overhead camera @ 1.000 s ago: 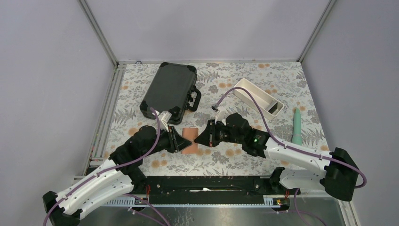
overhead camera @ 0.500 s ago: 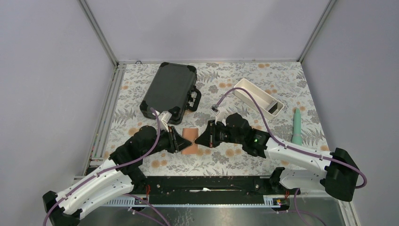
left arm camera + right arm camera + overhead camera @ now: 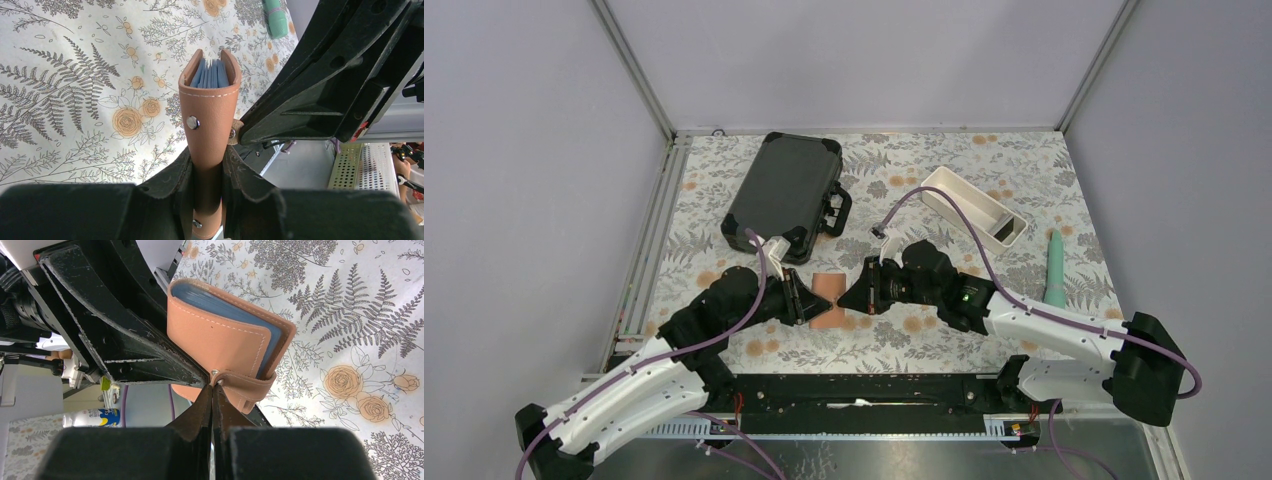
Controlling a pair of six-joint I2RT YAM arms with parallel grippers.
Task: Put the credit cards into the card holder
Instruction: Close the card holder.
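The card holder [image 3: 829,297], a tan folded wallet with pale blue pockets, stands on edge well above the flowered table between both arms. My left gripper [image 3: 809,300] is shut on its spine end; in the left wrist view the fingers clamp the card holder [image 3: 210,115] from both sides around [image 3: 206,167]. My right gripper [image 3: 854,296] is shut, its joined tips [image 3: 212,387] touching the strap beside the snap button of the card holder [image 3: 220,340]. The credit cards are out of view.
A large black hard case [image 3: 786,195] lies at the back left. A long white tray [image 3: 972,205] with something dark in its near end sits at the back right. A teal cylinder [image 3: 1056,268] lies by the right wall.
The right gripper has edged very slightly left toward the card holder. The left arm and the card holder have stayed put.
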